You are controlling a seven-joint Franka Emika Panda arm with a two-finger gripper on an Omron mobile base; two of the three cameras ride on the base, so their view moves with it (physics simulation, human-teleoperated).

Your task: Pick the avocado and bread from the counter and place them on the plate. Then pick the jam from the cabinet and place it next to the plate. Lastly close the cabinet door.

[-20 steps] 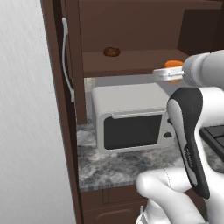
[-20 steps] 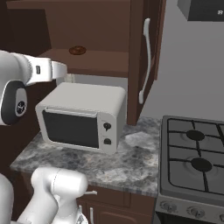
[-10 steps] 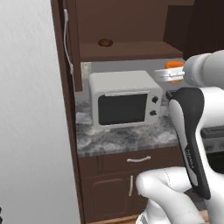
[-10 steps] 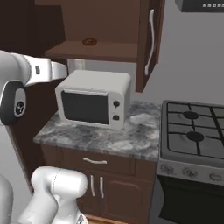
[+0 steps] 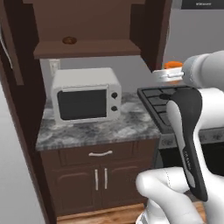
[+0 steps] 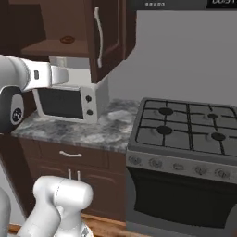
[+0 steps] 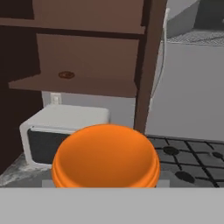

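One orange jam (image 7: 105,155) sits held in the jaws, up in the air short of the worktop and stove (image 6: 185,127), well apart from the open cabinet (image 5: 87,26). A microwave (image 5: 86,95) stands on the marbled worktop (image 5: 96,131).

The glossy white, rounded arm (image 5: 205,144) of bulbous moulded segments carries a long, dark grey to black inlay panel along its upright link and a round dark joint cap bearing small white markings.
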